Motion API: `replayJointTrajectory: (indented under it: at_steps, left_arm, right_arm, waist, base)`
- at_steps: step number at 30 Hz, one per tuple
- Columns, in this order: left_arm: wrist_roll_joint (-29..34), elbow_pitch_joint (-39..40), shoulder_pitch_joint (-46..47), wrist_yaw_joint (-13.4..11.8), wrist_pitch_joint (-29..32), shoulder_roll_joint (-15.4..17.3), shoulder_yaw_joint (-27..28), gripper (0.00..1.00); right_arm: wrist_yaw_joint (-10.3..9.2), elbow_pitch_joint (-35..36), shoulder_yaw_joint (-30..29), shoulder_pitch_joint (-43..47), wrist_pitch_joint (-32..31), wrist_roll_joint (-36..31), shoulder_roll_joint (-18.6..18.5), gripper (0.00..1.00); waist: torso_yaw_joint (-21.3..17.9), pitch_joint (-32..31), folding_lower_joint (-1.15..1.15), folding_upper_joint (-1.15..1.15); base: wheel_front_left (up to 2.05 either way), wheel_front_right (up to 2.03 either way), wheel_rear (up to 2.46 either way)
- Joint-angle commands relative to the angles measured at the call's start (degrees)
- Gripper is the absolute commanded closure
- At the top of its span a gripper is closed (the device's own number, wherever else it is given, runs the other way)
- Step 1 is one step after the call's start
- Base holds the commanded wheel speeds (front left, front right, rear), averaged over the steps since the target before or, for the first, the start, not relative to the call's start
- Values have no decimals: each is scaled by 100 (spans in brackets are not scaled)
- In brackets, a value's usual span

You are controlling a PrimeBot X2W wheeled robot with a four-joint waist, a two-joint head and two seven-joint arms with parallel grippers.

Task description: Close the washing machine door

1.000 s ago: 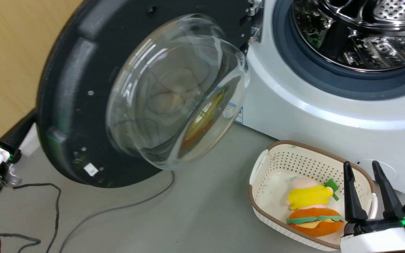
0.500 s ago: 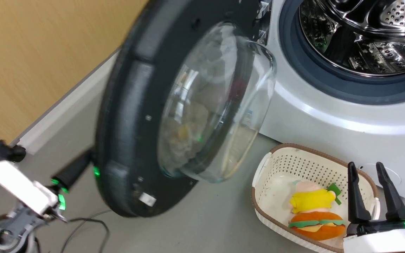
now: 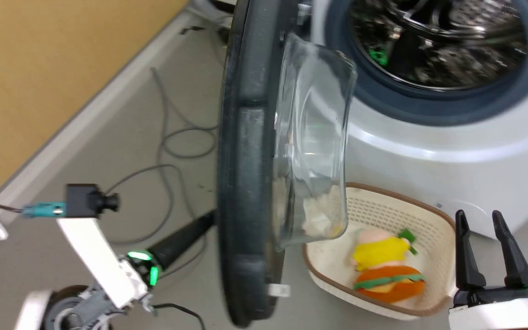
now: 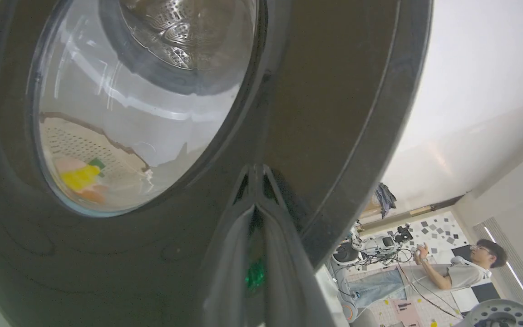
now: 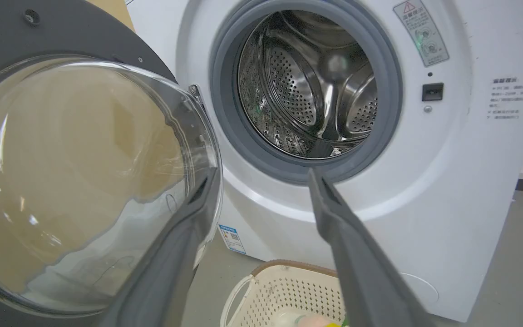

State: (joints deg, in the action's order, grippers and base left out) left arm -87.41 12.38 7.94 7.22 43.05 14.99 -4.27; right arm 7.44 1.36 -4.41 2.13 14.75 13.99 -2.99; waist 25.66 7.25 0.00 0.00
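The washing machine door [image 3: 245, 160] stands edge-on in the head view, about half swung, its glass bowl [image 3: 314, 137] facing the washing machine [image 3: 429, 156]. The drum [image 3: 433, 41] is open behind its grey gasket. My left gripper [image 3: 209, 217] is shut with nothing in it, its tips pressed against the door's outer face. In the left wrist view the joined fingertips [image 4: 254, 170] touch the glossy black door [image 4: 152, 254]. My right gripper [image 3: 477, 215] hangs open at the lower right, apart from the door. Its wrist view shows the door [image 5: 84, 172] and the drum [image 5: 307, 86].
A cream laundry basket [image 3: 429, 215] with plush toys [image 3: 385, 270] sits on the floor right under the door's swing, in front of the machine. Cables [image 3: 167, 137] lie on the grey floor by the wood wall [image 3: 39, 68]. A person [image 4: 447, 272] stands far behind.
The door has swung from wide open to about edge-on, toward the machine, with my left gripper following behind it. The head camera has shifted. My right gripper has moved a little.
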Motion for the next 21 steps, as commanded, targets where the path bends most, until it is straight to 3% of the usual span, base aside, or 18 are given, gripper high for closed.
replayJointTrajectory:
  at_steps: [1, 13, 21]
  left_arm:
    - [-20, 42, 29, 26, 22, -55, -64, 100]
    - [24, -239, 387, 26, -159, -396, -701, 100]
    - [250, -480, 516, 26, -654, -375, -936, 100]
  right_arm:
    - [5, 21, -17, -35, 25, -54, 12, 0]
    - [5, 48, -84, -249, 25, -49, 12, 0]
    - [5, 63, -81, -342, 25, 33, 12, 0]
  waist:
    - [-230, 53, 0, 0]
    - [-1570, 379, 0, 0]
    - [-2169, 509, 0, 0]
  base:
    - [0, 0, 0]
    - [0, 0, 0]
    - [0, 0, 0]
